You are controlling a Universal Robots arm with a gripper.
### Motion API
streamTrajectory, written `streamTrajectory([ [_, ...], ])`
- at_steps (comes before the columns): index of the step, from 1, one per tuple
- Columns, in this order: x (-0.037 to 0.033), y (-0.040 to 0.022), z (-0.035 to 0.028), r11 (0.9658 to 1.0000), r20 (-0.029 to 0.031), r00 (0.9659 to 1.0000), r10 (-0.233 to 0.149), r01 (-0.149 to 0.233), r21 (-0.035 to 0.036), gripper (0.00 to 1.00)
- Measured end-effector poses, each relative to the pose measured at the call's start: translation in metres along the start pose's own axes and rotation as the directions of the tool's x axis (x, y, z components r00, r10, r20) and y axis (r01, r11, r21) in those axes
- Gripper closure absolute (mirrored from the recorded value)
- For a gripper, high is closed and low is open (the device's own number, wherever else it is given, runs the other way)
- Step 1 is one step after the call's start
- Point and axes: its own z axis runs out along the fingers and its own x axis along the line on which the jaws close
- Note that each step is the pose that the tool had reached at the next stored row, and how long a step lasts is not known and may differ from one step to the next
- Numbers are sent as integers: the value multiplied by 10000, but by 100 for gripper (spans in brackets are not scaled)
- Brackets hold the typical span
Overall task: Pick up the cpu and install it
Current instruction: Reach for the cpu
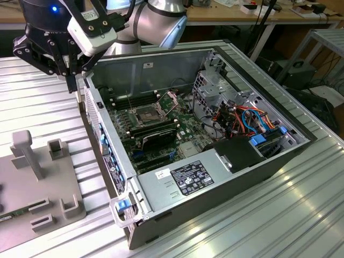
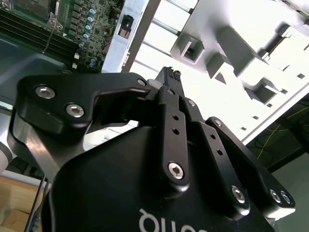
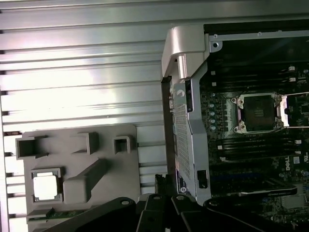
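Second wrist view: fingers (image 2: 168, 94) closed together; first wrist view: cpu (image 3: 46, 187) in grey tray (image 3: 123, 193).

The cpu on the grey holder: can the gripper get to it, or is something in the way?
Probably yes. The cpu lies uncovered in an open pocket of the grey holder. The gripper hangs outside the computer case, near the holder, and nothing seems to stand between it and the cpu.
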Motion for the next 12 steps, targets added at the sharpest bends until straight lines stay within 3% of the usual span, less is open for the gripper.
streamTrajectory([
  [12, 105, -8, -3, 10000, 0, 10000, 0, 0, -1, 89],
])
